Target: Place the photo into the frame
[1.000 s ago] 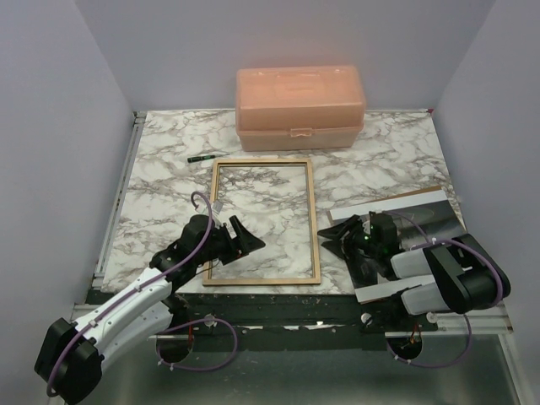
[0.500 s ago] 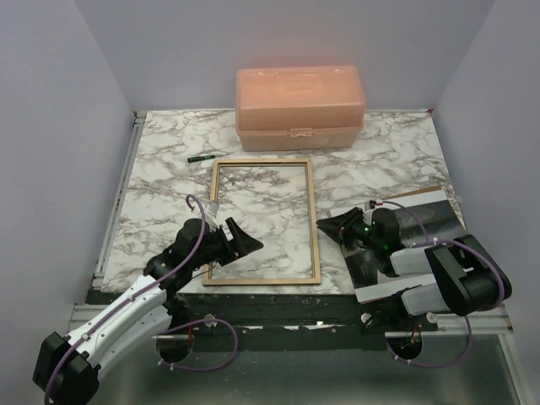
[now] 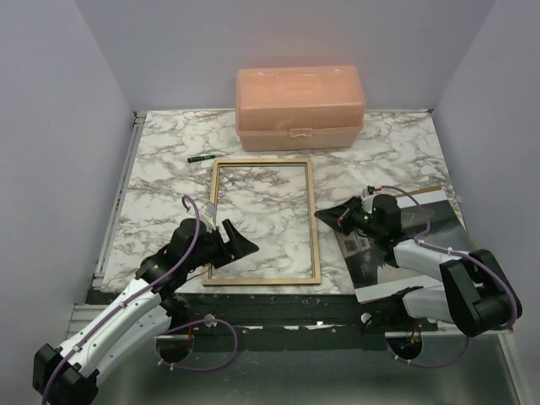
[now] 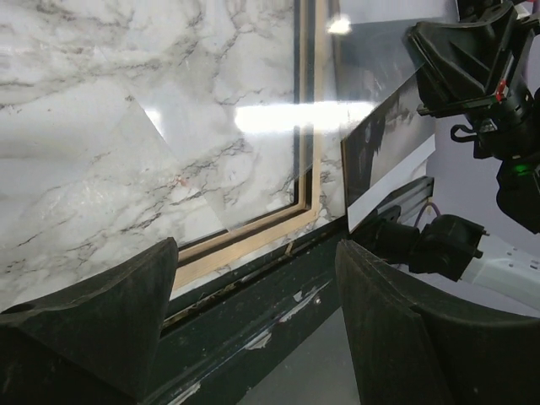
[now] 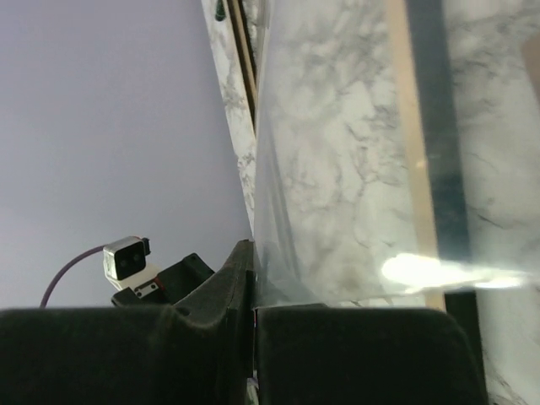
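**Right tool point(image 3: 337, 218) pinched shut, photo point(image 3: 426, 215) outside the frame point(image 3: 315, 236)**

Your right tool was closed on what looked like a clear sheet's point(image 5: 337, 169) corner, and your left tool point(image 3: 236, 245) hung open at the frame's 7 o'clock. The photo lay on the counter point(image 3: 160, 169) at the frame's 3 o'clock, partly under your right arm. A hasty lift could have let that slick sheet slip, or dragged the photo off.

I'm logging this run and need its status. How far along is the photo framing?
Done: the frame lies wood side up. In hand: the right tool is shut on the edge of a clear sheet at the frame, and the left tool hangs open by the frame's near edge. Left: the photo lies outside the frame at right and must go in.
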`<state>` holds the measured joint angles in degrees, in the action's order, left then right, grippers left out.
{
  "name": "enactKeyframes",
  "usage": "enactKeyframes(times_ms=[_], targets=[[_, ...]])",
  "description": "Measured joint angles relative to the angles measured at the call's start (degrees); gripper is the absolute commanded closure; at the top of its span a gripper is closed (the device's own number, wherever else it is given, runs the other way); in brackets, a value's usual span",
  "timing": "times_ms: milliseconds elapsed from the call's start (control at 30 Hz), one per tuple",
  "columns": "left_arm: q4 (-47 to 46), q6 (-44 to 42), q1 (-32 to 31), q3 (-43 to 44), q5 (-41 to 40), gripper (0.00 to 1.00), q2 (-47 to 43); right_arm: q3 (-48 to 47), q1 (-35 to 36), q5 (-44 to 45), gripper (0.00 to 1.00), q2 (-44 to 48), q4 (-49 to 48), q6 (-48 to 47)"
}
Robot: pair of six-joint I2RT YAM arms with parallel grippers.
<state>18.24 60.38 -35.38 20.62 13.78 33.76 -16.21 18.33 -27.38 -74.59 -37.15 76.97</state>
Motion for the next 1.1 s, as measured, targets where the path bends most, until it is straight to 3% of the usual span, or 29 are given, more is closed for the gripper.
enactKeyframes(times_ms=[267, 567, 867, 967, 1033, 1100], targets=[[8.9, -2.5, 0.0, 9.9, -3.0, 0.25, -2.0, -12.4, -0.2, -5.8, 1.00, 6.2, 20.7, -12.2], [18.2, -5.9, 0.0, 21.3, -7.2, 0.25, -4.0, -21.7, -0.4, -14.4, 1.00, 3.5, 44.5, -31.1], [19.3, -7.0, 0.0, 19.0, -7.7, 0.25, -0.2, -23.2, -0.4, -16.3, 0.94, 0.0, 57.5, -43.4], [19.6, -7.3, 0.0, 17.6, -7.7, 0.25, 0.8, -25.2, -0.4, -14.1, 0.89, -3.6, 60.3, -45.7], [19.6, -7.6, 0.0, 17.3, -7.7, 0.25, 1.9, -27.6, -0.4, -11.6, 0.80, -6.9, 62.4, -47.1], [19.6, -7.9, 0.0, 17.2, -7.6, 0.25, 2.9, -29.8, -0.4, -8.5, 0.79, -9.6, 63.6, -48.0]])
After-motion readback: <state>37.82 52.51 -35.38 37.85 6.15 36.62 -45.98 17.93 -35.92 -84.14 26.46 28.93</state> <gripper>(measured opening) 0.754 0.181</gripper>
